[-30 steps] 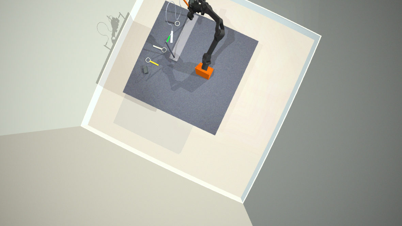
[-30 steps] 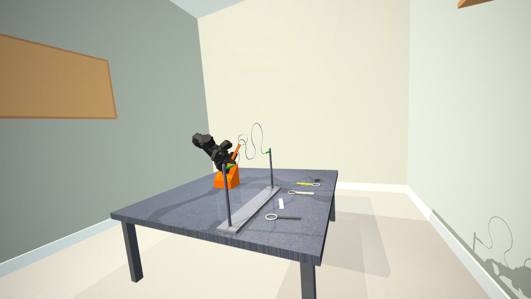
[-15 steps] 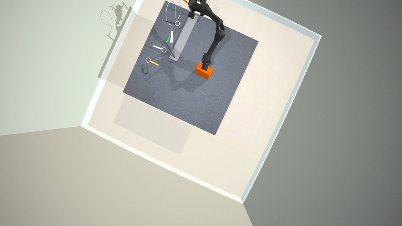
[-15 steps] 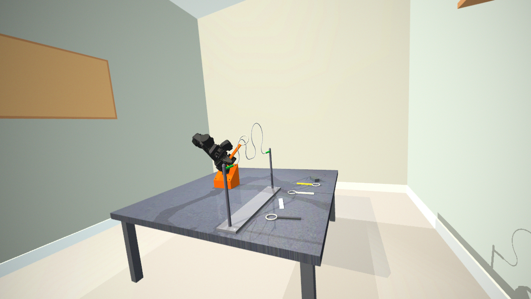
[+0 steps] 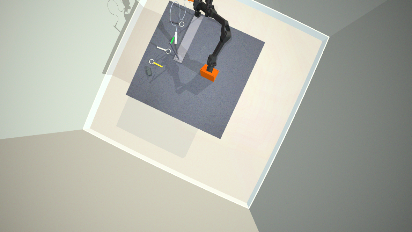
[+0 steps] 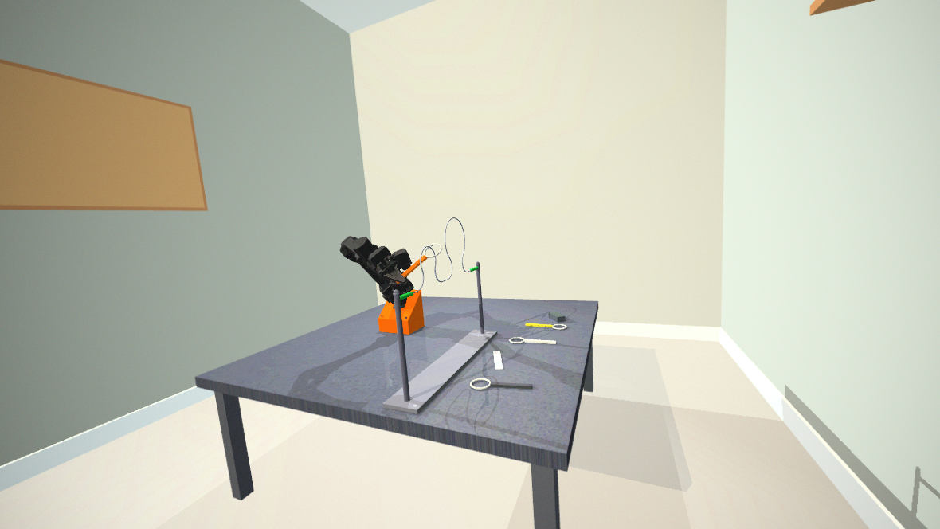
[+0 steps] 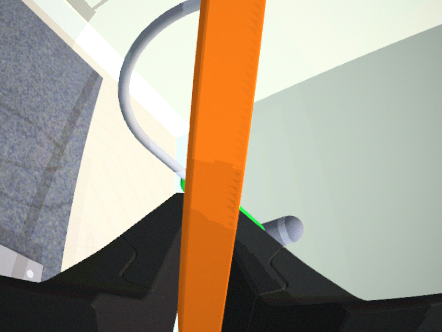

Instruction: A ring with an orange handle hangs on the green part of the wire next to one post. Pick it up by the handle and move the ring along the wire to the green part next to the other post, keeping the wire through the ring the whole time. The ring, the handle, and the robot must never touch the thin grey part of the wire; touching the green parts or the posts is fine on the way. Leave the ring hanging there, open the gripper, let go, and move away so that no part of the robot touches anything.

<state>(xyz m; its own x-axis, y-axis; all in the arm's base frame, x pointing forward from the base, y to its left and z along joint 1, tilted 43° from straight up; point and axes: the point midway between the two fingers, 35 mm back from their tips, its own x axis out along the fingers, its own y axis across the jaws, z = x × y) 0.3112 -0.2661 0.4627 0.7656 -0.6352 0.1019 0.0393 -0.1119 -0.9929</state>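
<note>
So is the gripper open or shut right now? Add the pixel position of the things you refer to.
Shut, on the orange handle [image 6: 415, 265] [image 7: 220, 110]: the wrist view shows it running up between the gripper's [image 7: 210, 235] two dark fingers.

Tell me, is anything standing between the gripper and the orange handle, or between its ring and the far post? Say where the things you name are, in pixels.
Nothing visible separates the gripper [image 5: 195, 1] [image 6: 402, 273] [image 7: 212, 202] from the orange handle [image 5: 190, 0] [image 6: 415, 265] [image 7: 222, 100]; it grips it. Toward the far post [image 5: 174, 51] [image 6: 480, 295], no separate obstacle shows, but the wire [image 6: 453, 218] itself dips, then makes a tall loop.
</note>
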